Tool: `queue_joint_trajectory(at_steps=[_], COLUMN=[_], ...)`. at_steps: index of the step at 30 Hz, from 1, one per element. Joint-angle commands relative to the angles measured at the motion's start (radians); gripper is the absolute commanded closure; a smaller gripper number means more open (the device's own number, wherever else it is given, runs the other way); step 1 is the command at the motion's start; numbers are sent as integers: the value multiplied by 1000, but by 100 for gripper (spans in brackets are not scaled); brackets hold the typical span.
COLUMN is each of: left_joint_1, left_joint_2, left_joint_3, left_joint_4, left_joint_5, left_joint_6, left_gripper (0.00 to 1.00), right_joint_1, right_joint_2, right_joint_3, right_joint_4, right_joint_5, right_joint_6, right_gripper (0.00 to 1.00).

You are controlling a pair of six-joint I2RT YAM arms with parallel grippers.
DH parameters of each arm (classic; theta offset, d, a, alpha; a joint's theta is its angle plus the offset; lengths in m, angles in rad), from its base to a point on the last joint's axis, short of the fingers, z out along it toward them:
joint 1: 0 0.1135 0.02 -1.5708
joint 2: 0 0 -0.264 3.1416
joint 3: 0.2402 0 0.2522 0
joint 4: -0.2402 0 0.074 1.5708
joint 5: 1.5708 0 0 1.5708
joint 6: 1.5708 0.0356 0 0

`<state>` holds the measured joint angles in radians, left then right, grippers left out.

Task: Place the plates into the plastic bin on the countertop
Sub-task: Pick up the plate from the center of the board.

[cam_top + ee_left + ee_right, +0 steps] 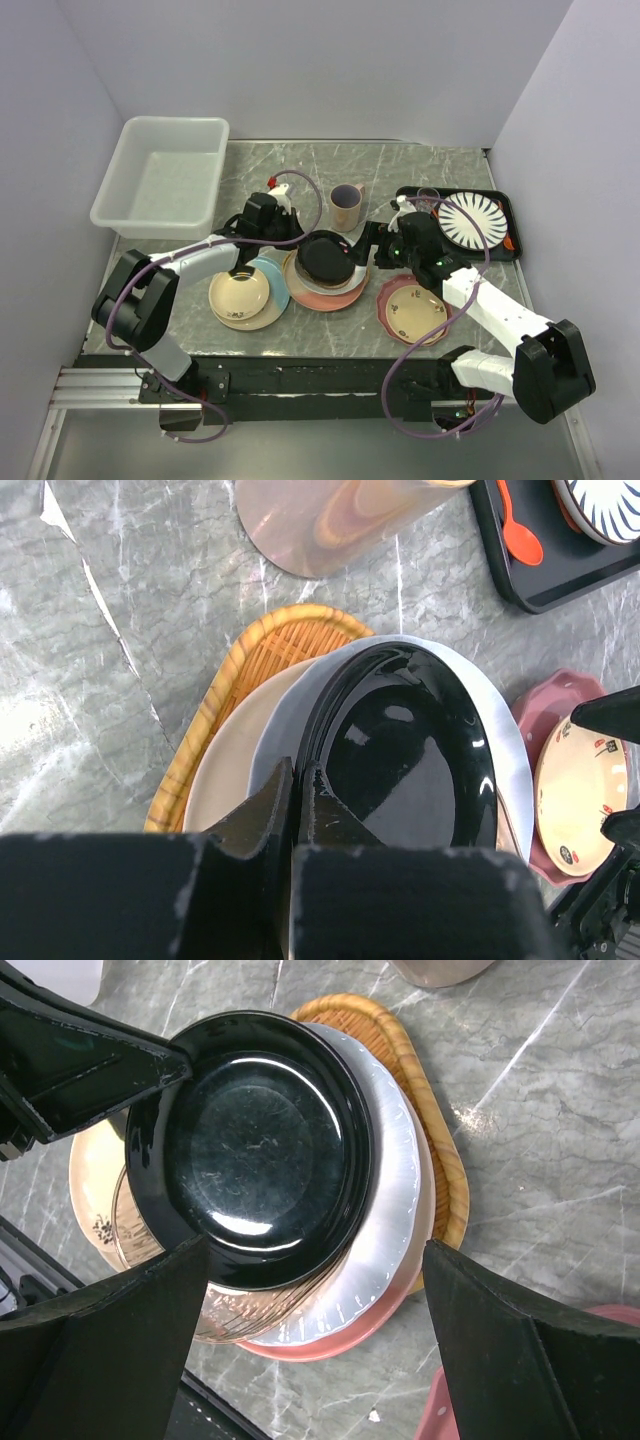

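Your left claw (298, 780) is clenched on the black plate (250, 1140), its two fingers pinching the part of the rim nearest that arm. Your right claw (320, 1360) is released. Its fingers are spread wide and hang over the opposite edge of the black plate, gripping nothing.

The black plate is round, so it has no long axis. Its hollow faces up, and you cannot tell from these views whether the pinched edge is lifted. It sits on top of a stack. Directly under it is a brownish see-through plate, and below that a white plate (395, 1190) that shows on the side away from the left claw. A pink plate (340, 1345) peeks out lower down, and a woven mat (440, 1130) lies beneath them on the worktop (560, 1160).

Just left of the black plate a cream plate (240, 293) rests on a light blue plate (278, 280). Just right of it a small floral plate (415, 305) sits on a pink scalloped plate (385, 310). A mug (346, 207) stands just beyond the black plate. Further right a black tray (505, 215) carries a striped plate (472, 222).

The plastic bin (165, 175) stands well apart from the black plate, beyond it to the left. Its open side faces up and its long sides run away from the arm bases. No plate lies in it.
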<state>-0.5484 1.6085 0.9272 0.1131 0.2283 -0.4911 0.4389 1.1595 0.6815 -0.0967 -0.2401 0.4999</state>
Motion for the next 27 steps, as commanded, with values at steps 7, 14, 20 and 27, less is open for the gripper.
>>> queue_joint_trajectory(at_steps=[7, 14, 20, 27], left_joint_1=[-5, -1, 13, 34], left_joint_2=[-53, -99, -156, -209], left_joint_3=[10, -1, -8, -17], left_joint_4=[10, 8, 13, -6], left_joint_5=[16, -4, 22, 11], left_joint_6=[10, -10, -24, -29], left_gripper=[99, 99, 99, 99], right_joint_1=[4, 6, 6, 4], right_joint_2=[-6, -3, 9, 5], right_joint_3=[-7, -5, -7, -11], right_joint_4=[37, 35, 45, 46], right_joint_5=[12, 13, 4, 1], right_joint_6=[-12, -15, -12, -12], right_gripper=[7, 7, 7, 7])
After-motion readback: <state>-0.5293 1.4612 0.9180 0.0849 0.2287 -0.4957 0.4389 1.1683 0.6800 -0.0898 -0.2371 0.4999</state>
